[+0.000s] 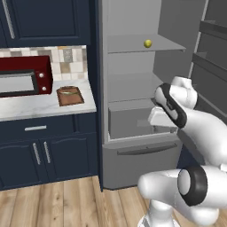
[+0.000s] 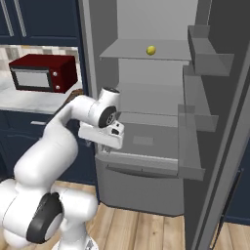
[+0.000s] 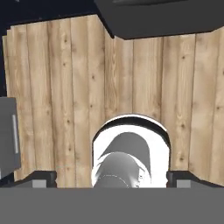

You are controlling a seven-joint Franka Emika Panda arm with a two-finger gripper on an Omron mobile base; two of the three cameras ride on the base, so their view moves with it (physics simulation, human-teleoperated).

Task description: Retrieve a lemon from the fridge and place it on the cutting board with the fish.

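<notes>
White and dark-jointed, the arm stands on the wooden floor just before the open fridge [image 1: 133, 119], elbow bent, with its hand [image 2: 101, 135] low at about the height of the grey drawer [image 1: 131, 119]. The hand is turned downward, looking at the floor planks, and its two fingers stand spread wide with nothing between them.

Everything turns on height: the lemon [image 1: 147, 43] sits well above the hand and deeper in, alone on the upper shelf [image 2: 141, 51], toward that shelf's right half as seen from the left camera. Being round, it offers no long axis to line up with. I'd judge the hand must rise, tip forward to face into the fridge, and reach in over the shelf edge.

Farther left, across the blue cabinet side, the cutting board [image 1: 70, 96] lies on the marble bench [image 1: 40, 106] with the fish [image 1: 67, 92] on it, beside the dark red microwave [image 1: 22, 76].
</notes>
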